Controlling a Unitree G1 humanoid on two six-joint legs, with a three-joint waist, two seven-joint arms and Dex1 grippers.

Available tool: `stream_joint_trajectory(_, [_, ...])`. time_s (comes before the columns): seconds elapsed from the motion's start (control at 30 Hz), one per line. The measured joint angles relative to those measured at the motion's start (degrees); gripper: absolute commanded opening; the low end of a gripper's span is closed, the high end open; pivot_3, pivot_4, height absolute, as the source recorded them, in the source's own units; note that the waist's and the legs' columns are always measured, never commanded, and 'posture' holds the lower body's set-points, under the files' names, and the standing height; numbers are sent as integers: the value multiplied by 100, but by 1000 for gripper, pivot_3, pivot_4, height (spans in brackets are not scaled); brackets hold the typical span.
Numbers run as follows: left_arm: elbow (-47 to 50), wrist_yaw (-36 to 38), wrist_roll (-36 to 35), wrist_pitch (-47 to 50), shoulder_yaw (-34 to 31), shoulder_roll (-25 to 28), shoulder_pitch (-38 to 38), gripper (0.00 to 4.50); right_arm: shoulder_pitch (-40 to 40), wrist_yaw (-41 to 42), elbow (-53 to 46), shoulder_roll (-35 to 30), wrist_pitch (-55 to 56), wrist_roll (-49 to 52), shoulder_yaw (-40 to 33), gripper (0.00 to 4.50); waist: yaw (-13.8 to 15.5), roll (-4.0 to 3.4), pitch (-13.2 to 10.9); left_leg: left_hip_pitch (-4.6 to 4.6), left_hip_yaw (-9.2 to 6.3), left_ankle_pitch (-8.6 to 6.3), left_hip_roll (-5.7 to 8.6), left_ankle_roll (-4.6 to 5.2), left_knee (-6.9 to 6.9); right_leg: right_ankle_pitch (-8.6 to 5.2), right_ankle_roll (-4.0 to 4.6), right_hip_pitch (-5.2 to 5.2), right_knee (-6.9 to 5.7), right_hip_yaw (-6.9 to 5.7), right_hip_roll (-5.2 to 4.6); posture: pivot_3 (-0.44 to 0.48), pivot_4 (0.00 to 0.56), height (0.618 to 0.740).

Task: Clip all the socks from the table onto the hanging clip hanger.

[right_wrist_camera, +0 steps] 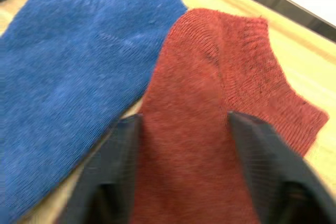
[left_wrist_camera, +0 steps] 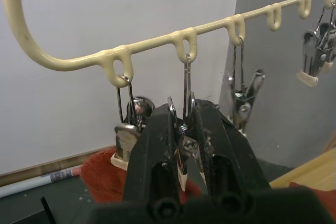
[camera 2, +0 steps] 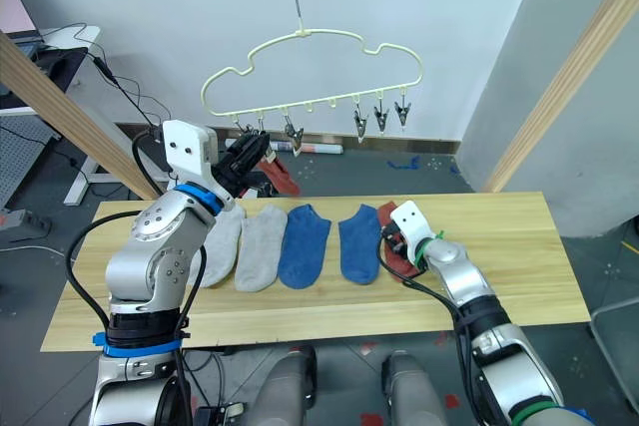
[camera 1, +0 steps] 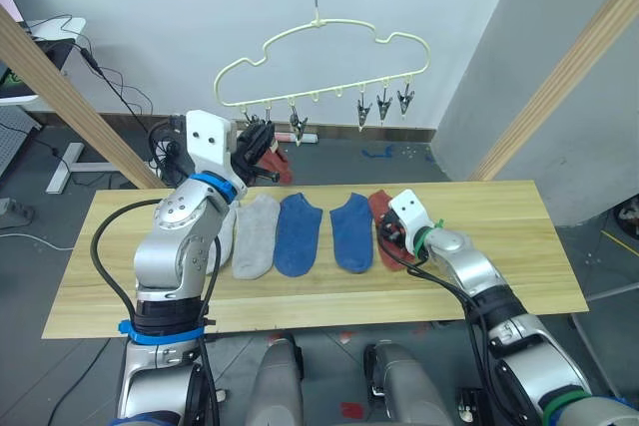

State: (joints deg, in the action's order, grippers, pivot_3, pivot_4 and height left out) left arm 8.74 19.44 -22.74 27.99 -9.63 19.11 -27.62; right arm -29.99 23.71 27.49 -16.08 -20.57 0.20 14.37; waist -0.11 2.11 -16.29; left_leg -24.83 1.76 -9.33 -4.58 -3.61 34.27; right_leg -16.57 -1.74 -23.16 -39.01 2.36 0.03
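Even bright indoor light, soft shadows; right wrist view blurred, close-up.

Background: wooden beams (camera 1: 70, 97) are seen slanting at both sides; black cables (camera 1: 115, 87) are draped along the white wall (camera 1: 180, 7); a white stand (camera 1: 65, 162) is set on the grey floor (camera 1: 349, 162).

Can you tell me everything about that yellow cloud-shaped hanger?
The hanger is a thin pale yellow wire bent into a cloud outline, hanging from a thin metal hook in front of a white wall, above the table's far edge. Small loops run along its bottom bar, and little grey metal clips dangle from several of them. The left gripper is up at the clips on the hanger's left part, its black fingers squeezed round one clip. A red sock hangs just beneath there.
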Motion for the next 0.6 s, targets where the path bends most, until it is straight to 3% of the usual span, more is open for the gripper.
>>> stream_joint_trajectory(0.13, [40, 73, -269, 298, -63, 42, -22, 234, 326, 130, -462, -204, -156, -2, -92, 61, 1, 2, 9, 0, 0, 0, 0, 0, 0, 0, 0, 0, 0, -1, 0, 70, 265, 740])
stream_joint_trajectory(0.3, [85, 61, -941, 1013, -323, -56, -109, 234, 840, 295, -1300, -388, -568, 26, -196, 23, -5, 2, 10, -1, 0, 0, -1, 0, -1, -1, -1, -2, 0, 0, 1, 63, 260, 740])
stream_joint_trajectory(0.47, [-195, -635, -2629, 2600, -1354, -380, -583, 234, 1307, 558, -3212, -592, -1099, 76, -68, 23, -77, 3, 10, -6, -9, 0, -1, -1, 0, -2, -3, -8, -2, -1, 3, 48, 262, 740])
stream_joint_trajectory(0.6, [-707, -1679, -4252, 3537, -2229, -617, -956, 234, 1270, 459, -4746, -282, -1605, 116, 99, 23, -99, 6, 11, -8, -19, 0, -1, -2, 2, -2, -3, -7, -3, -7, 4, 39, 264, 740])
